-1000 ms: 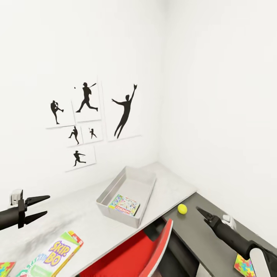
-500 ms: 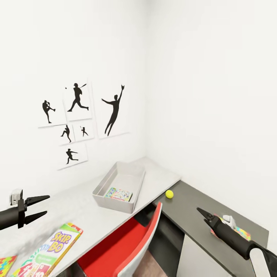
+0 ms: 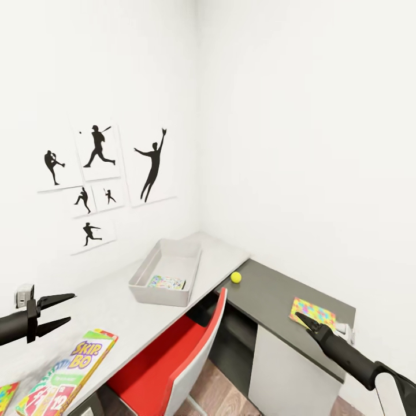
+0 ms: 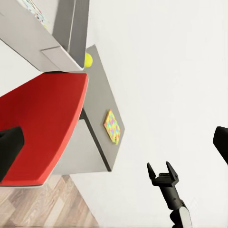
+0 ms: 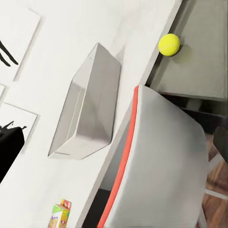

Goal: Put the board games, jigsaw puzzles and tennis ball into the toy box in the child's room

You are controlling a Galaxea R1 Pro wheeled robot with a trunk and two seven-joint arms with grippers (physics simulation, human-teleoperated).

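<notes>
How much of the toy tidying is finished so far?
One board game already lies inside the toy box. Both grippers, left and right, hold nothing. Left out: the SKIP-BO game, a jigsaw puzzle and the tennis ball on the dark section, plus another puzzle at the near edge.

The toy box (image 3: 166, 270) on the table (image 3: 124, 303) holds one board game (image 3: 166, 282); the tennis ball (image 3: 236, 277) lies nearby.
</notes>
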